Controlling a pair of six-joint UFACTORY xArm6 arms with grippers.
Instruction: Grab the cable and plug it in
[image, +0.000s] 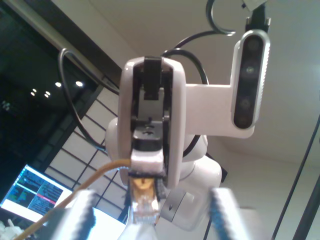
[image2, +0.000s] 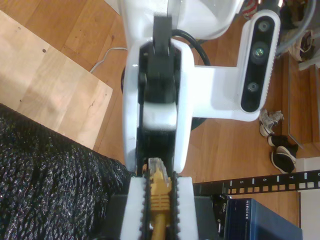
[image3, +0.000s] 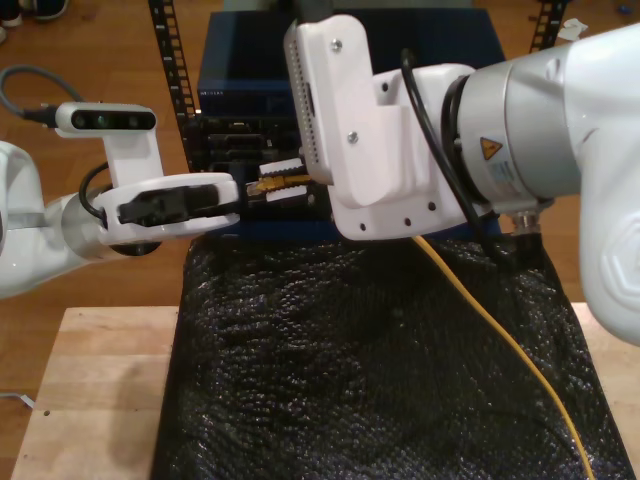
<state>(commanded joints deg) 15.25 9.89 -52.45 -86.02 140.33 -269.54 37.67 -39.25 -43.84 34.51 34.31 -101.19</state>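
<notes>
The yellow-orange cable (image3: 497, 328) runs over the black mat up to my second gripper (image3: 288, 180), the large arm on the exterior view's right. Its white toothed fingers (image2: 182, 210) are shut on the cable's yellow boot. The clear plug (image2: 156, 167) sticks out past them. My first gripper (image3: 233, 196), on the arm at the exterior view's left, faces the plug (image3: 264, 186) head-on and close. In the first wrist view its blurred fingers (image: 82, 215) stand wide apart, open, with the plug (image: 145, 200) between and beyond them.
A blue rack unit with dark port panels (image3: 240, 70) stands behind the grippers, flanked by black perforated rails (image3: 175, 70). A black bubble mat (image3: 370, 380) covers the wooden table (image3: 90, 400). Shoes (image2: 282, 150) lie on the wooden floor.
</notes>
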